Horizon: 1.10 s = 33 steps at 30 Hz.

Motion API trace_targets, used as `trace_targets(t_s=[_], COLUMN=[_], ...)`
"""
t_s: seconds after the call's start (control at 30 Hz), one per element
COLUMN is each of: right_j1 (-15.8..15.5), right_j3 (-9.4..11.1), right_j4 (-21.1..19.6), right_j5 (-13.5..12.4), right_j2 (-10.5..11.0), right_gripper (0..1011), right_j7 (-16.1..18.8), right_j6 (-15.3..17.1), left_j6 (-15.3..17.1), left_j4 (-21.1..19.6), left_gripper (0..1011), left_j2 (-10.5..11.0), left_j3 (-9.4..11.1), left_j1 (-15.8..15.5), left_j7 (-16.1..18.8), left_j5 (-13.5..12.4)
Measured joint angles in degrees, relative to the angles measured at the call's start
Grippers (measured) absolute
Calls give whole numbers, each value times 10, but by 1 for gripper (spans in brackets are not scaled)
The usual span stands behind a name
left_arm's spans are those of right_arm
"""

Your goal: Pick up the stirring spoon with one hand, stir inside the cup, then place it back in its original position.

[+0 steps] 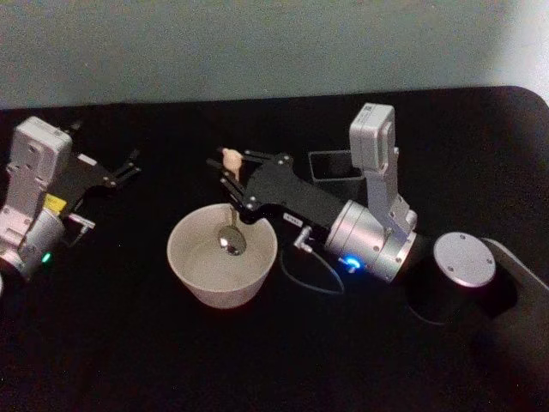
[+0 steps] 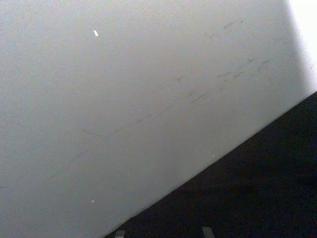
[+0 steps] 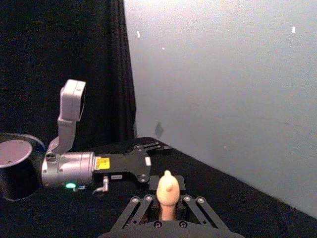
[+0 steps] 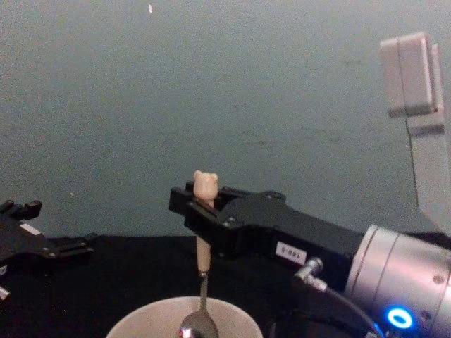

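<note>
- Spoon grip: the right claw [image 1: 230,178] is closed on the pale wooden handle of the stirring spoon [image 1: 232,243], clamping it just below the tiny bear head.
- From the chest view the stirring spoon [image 4: 205,184] stands nearly upright. The bear head pokes above the right claw [image 4: 204,209], and the dark neck and shiny bowl hang down below it.
- The metal bowl of the spoon sits inside the cup [image 1: 225,294], below the cream rim and near the middle. Whether it touches the bottom I cannot tell.
- The cup stands on the black tabletop [image 1: 103,360], in front of the robot and a little left of centre.
- The right arm reaches in from the right, its silver wrist low over the tabletop just beside the cup.
- The dark grey square holder [image 1: 330,167] stands farther back and to the right of the cup, partly hidden by the right arm.
- The left claw [image 1: 133,166] rests at the left edge of the tabletop, well apart from the cup.
</note>
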<state>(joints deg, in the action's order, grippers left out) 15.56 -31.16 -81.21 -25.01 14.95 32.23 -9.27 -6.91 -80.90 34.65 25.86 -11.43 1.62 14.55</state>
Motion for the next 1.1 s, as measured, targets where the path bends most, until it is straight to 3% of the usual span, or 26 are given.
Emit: trace_targets(t_s=[0.27, 1.1], right_j1=[5, 20], right_j3=[4, 46], right_j4=[-30, -80], right_j5=[5, 1], right_j2=[8, 25], right_gripper=[187, 187], right_j7=[-20, -52], right_j6=[32, 34], left_j6=[0, 0], left_j4=[0, 0], left_gripper=[1001, 1001], left_j2=[0, 0], left_j3=[0, 0], left_j1=[0, 0], left_j7=[0, 0], left_j5=[0, 0])
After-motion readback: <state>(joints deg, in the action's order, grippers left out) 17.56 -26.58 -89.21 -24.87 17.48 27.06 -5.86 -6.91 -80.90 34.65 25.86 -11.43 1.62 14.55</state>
